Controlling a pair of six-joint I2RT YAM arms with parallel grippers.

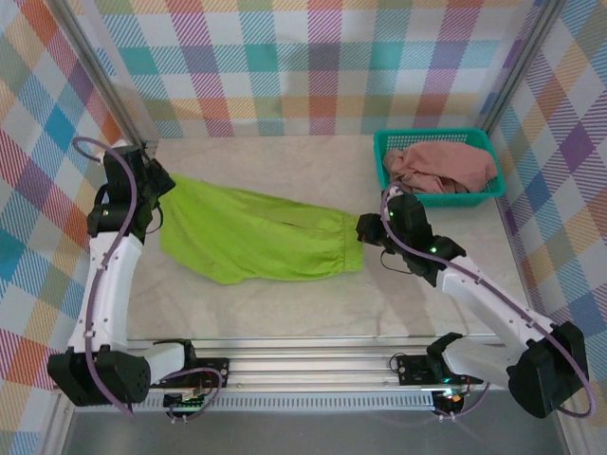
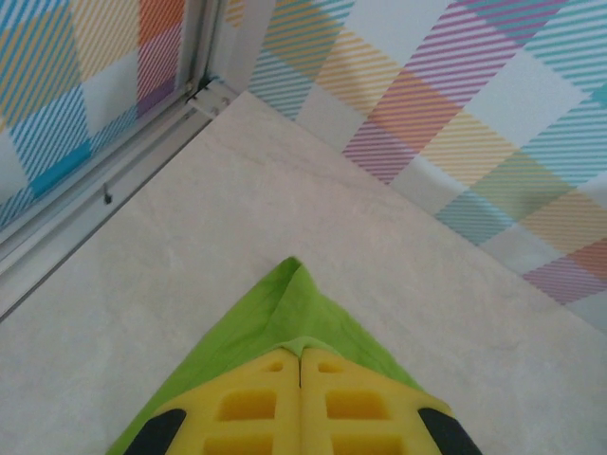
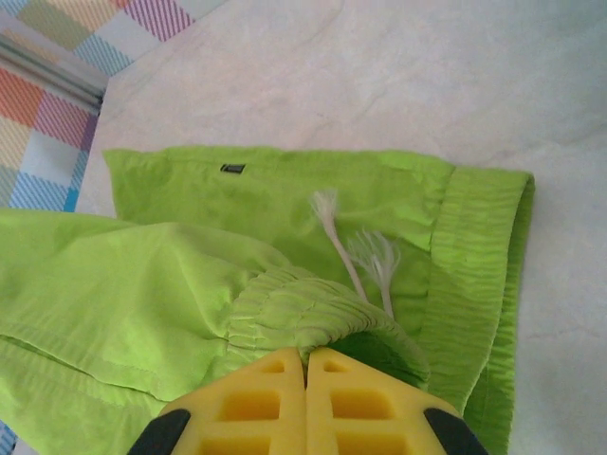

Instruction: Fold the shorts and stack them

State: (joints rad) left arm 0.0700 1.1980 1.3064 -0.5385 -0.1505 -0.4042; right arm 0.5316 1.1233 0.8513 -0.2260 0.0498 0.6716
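Our left fingers (image 2: 248, 408) are pressed together on a pointed corner of the lime green shorts (image 1: 256, 232). Our right fingers (image 3: 251, 409) are clamped on the gathered waistband (image 3: 303, 313), beside the frayed white drawstring (image 3: 356, 261). The shorts hang stretched between them above the pale tabletop (image 1: 313, 303). We judge the thin, faintly glossy cloth light, limp and apt to slip, best held at hems and ribbed elastic. The pink shorts (image 1: 446, 166) sit crumpled in the teal basket (image 1: 432, 136).

Bright, even, diffuse light; only faint soft shadows on the table (image 1: 285, 313). Wrist views are slightly soft, with the nearest yellow fingers (image 2: 247, 408) blurred.
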